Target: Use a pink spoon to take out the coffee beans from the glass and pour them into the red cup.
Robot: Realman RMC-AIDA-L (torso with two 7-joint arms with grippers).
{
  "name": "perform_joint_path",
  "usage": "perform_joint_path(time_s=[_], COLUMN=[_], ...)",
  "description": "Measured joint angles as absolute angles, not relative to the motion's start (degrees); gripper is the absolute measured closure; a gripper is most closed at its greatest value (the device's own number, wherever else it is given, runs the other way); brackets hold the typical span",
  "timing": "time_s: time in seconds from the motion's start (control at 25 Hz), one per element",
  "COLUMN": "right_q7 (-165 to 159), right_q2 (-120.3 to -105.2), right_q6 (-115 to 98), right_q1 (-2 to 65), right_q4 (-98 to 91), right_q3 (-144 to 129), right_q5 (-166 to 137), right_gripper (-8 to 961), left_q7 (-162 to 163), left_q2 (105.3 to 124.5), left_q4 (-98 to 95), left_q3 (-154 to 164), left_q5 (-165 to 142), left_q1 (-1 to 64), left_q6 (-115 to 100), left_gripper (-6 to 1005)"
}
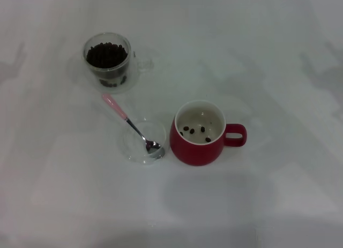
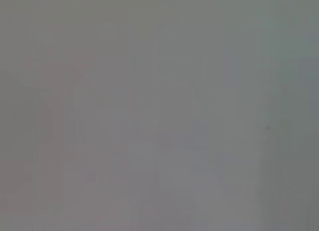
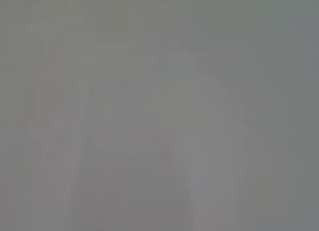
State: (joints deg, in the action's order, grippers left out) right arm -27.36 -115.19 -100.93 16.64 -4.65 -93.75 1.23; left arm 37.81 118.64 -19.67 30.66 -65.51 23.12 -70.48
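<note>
In the head view the glass (image 1: 109, 63) stands at the back left, its clear handle to the right, filled with dark coffee beans (image 1: 106, 55). The pink spoon (image 1: 133, 127) lies in front of it, handle toward the glass, metal bowl resting in a flat clear dish (image 1: 140, 141). The red cup (image 1: 198, 133) stands right of the dish, handle to the right, with several beans (image 1: 194, 130) on its white inside. Neither gripper shows in any view. Both wrist views show only a plain grey surface.
The white table (image 1: 278, 71) carries nothing else. Faint shadows lie at its left and right edges.
</note>
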Motion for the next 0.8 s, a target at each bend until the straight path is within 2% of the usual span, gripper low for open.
perform_joint_path(time_s=[0.8], right_q7=[-27.04], right_q2=[-114.93], right_q6=[-100.52], right_q1=[16.53], right_q4=[-4.89], right_q3=[-93.24], right_q5=[1.89], right_gripper=[169], left_q7=[37.43], left_q2=[118.88], left_q4=[-18.28], left_q3=[30.78], left_q5=[-63.36], left_q1=[23.02], left_q6=[-72.93], left_gripper=[303])
